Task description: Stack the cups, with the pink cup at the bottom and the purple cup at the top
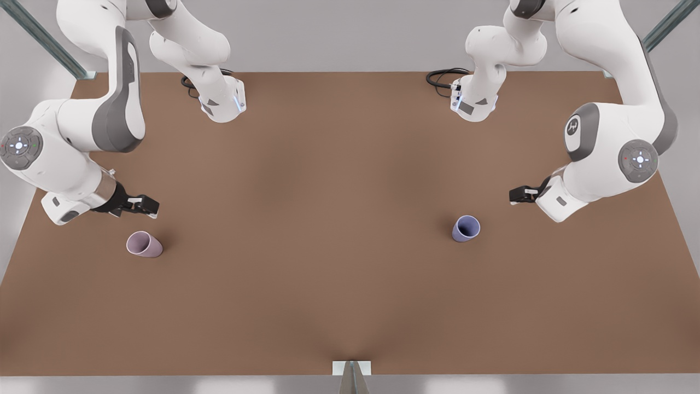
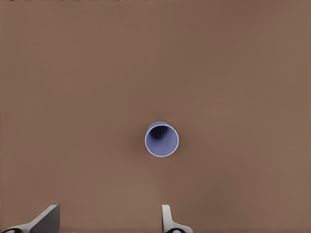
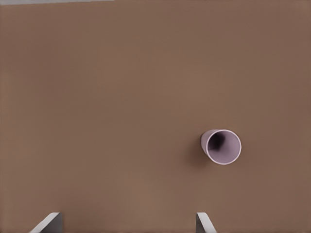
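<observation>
Standing upright and well apart on the bench [image 1: 350,306], the pink cup [image 1: 144,244] and purple cup [image 1: 466,228] are judged light, rigid, smooth; each is best pinched across its rim. Right gripper [image 1: 143,204] near pink, left gripper [image 1: 519,194] near purple, jaws spread, empty.

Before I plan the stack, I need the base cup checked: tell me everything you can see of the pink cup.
The pink cup is a small, plain, handleless tumbler, pale mauve-pink and matte, tapering toward its base, with a darker inside. It stands upright, mouth up, on the brown table, at the front view's left. Nothing touches it but the table. The right gripper hovers open just behind it, apart from it.
</observation>
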